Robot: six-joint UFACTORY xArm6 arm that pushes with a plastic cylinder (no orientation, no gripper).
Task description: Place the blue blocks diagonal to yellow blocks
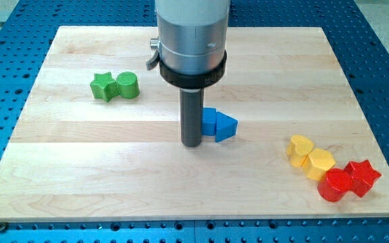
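Two blue blocks sit near the board's middle: a blue cube-like block [209,121], partly hidden behind the rod, and a blue triangular block [226,127] touching its right side. My tip [192,144] rests on the board right at the left edge of the blue pair. Two yellow blocks lie at the view's lower right: a yellow heart-shaped block [300,147] and a yellow block [319,163] touching it, well apart from the blue ones.
A green star [102,86] and a green cylinder [127,85] touch each other at the upper left. A red cylinder [334,184] and a red star [363,177] sit beside the yellow blocks near the board's [80,182] lower right edge.
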